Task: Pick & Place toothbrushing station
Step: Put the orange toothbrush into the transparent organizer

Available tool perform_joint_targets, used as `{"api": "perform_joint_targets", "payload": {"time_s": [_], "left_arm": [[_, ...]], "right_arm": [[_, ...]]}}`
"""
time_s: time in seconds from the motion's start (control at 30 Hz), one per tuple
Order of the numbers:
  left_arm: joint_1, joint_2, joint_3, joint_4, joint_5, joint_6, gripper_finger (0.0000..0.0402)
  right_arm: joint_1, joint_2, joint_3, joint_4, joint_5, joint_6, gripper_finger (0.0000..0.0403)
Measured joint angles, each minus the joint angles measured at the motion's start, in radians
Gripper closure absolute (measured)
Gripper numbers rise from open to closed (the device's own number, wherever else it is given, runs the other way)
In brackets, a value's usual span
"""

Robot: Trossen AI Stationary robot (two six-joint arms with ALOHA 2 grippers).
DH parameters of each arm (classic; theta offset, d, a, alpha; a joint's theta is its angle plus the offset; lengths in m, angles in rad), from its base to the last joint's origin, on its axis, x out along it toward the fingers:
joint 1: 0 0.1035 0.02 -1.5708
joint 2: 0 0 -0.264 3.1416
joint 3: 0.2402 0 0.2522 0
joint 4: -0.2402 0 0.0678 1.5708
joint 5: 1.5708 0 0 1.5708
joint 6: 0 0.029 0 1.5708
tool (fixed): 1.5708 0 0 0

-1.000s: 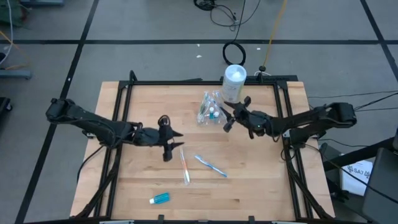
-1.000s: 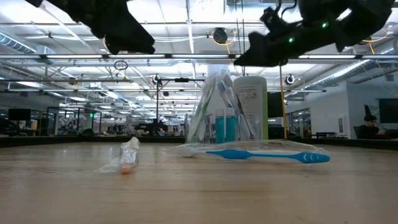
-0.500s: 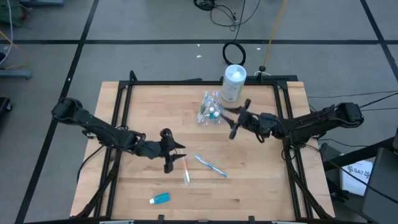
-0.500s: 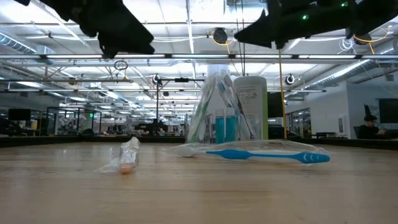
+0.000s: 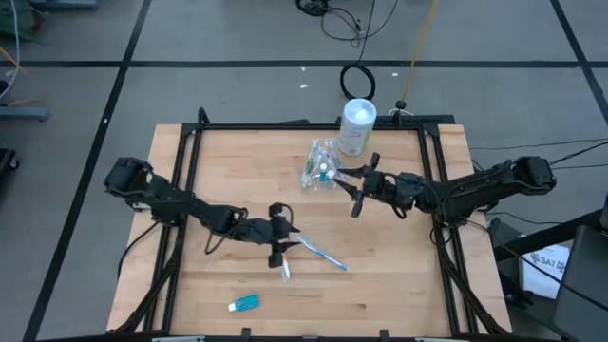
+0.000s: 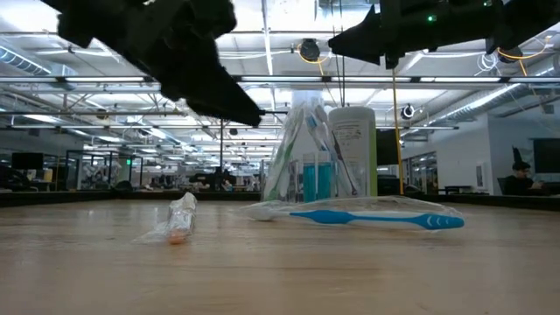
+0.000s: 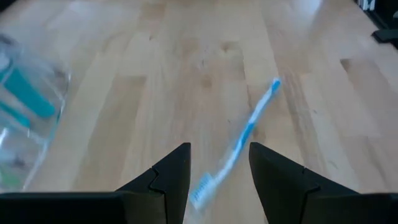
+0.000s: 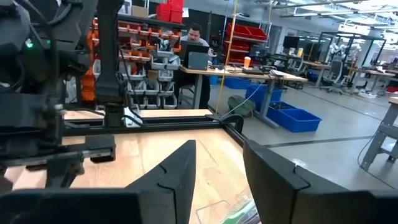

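Over wooden table (image 5: 399,266), left gripper (image 5: 282,237) gapes above blue toothbrush (image 5: 321,253); right gripper (image 5: 356,182) parted.

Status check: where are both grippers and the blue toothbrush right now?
Left gripper open over blue toothbrush. Right gripper open, empty, beside bag. Nothing blocking.

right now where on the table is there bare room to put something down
Bare wood fills the left strip beside the table frame, and the near right corner past the blue toothbrush. It is crowded at centre, where the left gripper hovers over the toothbrushes, and at the far edge around the plastic bag, white canister and right gripper.
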Motion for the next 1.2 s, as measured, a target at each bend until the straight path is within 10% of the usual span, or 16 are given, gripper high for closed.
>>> {"api": "perform_joint_targets", "payload": {"time_s": [0.9,1.2], "left_arm": [[0.028,0.095,0.089,-0.09,0.145,0.139,0.0231],[0.026,0.094,0.089,-0.357,0.124,-0.249,0.0231]], "right_arm": [[0.0,0.0,0.001,-0.038,0.0,0.03,0.0279],[0.0,0.001,0.001,-0.046,0.0,0.028,0.0281]]}}
